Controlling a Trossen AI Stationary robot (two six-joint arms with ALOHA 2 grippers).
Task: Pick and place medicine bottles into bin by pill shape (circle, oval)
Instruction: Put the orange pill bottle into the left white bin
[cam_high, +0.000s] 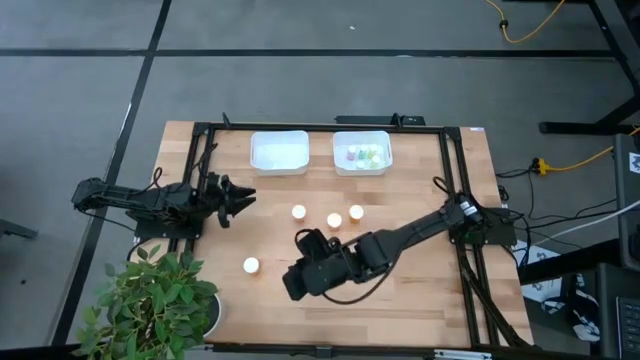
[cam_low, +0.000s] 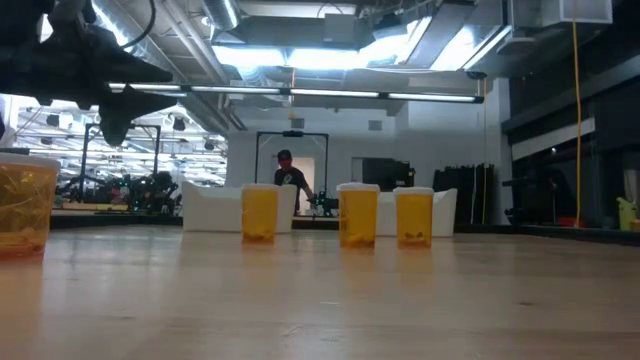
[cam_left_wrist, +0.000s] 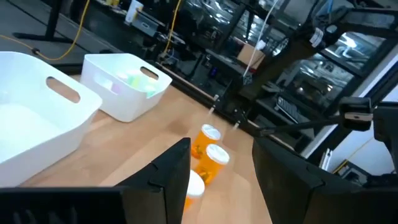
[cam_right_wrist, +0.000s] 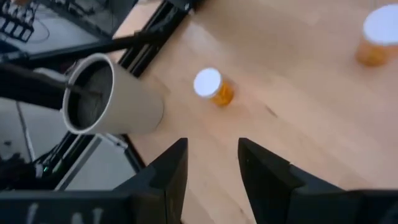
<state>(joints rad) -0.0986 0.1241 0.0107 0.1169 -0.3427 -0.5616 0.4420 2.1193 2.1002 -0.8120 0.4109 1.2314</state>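
Four orange medicine bottles with white caps stand upright on the wooden table. Three form a cluster at mid-table (cam_high: 334, 221) (cam_low: 359, 214) and one stands alone toward the near left (cam_high: 251, 265) (cam_right_wrist: 211, 87). My right gripper (cam_high: 292, 282) (cam_right_wrist: 211, 152) hovers open above the table just right of the lone bottle, tilted down toward it, with nothing between its fingers. My left gripper (cam_high: 248, 195) (cam_left_wrist: 221, 155) waits open at the left edge, pointing level at the cluster (cam_left_wrist: 211, 149). The right-hand white bin (cam_high: 362, 152) holds some pale bottles. The left-hand bin (cam_high: 279, 152) shows nothing inside.
A potted plant (cam_high: 150, 300) in a white pot (cam_right_wrist: 112, 99) stands at the table's near left corner, close to the lone bottle. A black frame (cam_high: 200, 150) runs around the table's edges. Bare wood lies between the cluster and the near edge.
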